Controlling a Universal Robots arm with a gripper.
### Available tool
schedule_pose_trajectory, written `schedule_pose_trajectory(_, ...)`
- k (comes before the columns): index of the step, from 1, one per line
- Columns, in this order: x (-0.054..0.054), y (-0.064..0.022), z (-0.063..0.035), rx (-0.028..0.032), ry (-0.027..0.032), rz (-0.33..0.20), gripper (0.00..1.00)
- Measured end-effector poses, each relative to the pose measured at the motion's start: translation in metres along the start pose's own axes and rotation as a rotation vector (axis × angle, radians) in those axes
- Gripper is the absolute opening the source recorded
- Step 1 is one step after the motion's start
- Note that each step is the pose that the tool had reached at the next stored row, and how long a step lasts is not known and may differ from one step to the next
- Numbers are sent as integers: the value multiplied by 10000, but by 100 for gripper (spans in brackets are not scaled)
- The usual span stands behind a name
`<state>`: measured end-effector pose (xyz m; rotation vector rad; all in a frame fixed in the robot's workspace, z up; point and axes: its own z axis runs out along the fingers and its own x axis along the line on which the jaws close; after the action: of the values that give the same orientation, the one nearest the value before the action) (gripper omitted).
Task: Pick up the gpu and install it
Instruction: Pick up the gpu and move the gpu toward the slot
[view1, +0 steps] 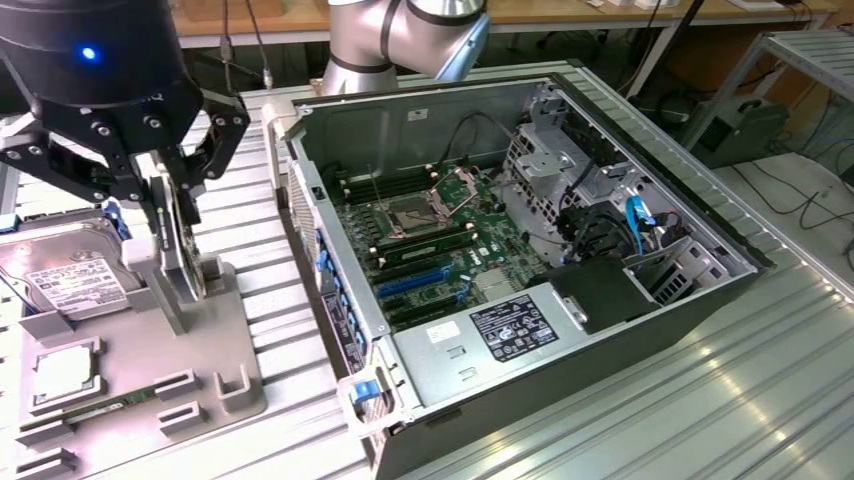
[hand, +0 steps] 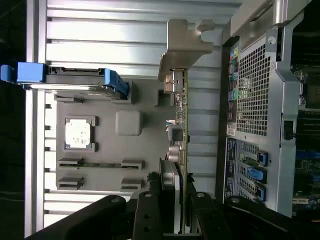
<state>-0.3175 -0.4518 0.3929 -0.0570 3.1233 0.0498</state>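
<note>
Straddling the gpu (view1: 178, 255) from above, the end effector (view1: 171, 205) has its black fingers drawn in narrow against the two faces of the card, gripping it near the top edge. A small blue light glows on its body.

The gpu stands on edge at an upright post of a grey fixture plate (view1: 147, 350), which lies on the ribbed metal tabletop (view1: 694, 400) near the edge at the exterior view's left. I cannot tell whether the card's lower edge still sits in the post.

In the wrist view the gpu (hand: 181, 125) shows edge-on, a thin green board with a dark block on one face. Its silver end bracket (hand: 182, 47) is at the end far from the end effector (hand: 175, 200).

Other parts share the fixture plate (hand: 147, 147):
- A hard drive (view1: 67, 280) with blue side rails (hand: 75, 80) sits just beside the gpu. Its white label carries print too small to read.
- A square processor chip (view1: 60, 372) lies in a pocket (hand: 78, 134).
- A narrow green memory stick (view1: 114, 405) lies flat near the plate's corner (hand: 95, 163).

An open computer case (view1: 400, 120) lies on its side beside the fixture, toward the middle of the tabletop.
- Inside it is a green motherboard (view1: 454, 250) with a metal processor socket (view1: 407, 213).
- The power supply has a black label (view1: 514, 327) whose white text is illegible.
- A blue cable (view1: 638, 222) runs near the drive bays.

The case's rear grille (hand: 252, 90) and blue slot latches (hand: 255, 174) face the gpu.
</note>
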Motion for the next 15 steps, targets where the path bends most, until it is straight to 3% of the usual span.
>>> schedule_pose_trajectory(1, -2, 4, -132, 0, 0, 0, 28)
schedule_pose_trajectory(3, -5, 9, -274, 0, 0, 0, 28)
schedule_pose_trajectory(8, -6, 10, -303, 0, 0, 0, 28)
schedule_pose_trajectory(15, -175, 4, -300, -1, -1, 1, 28)
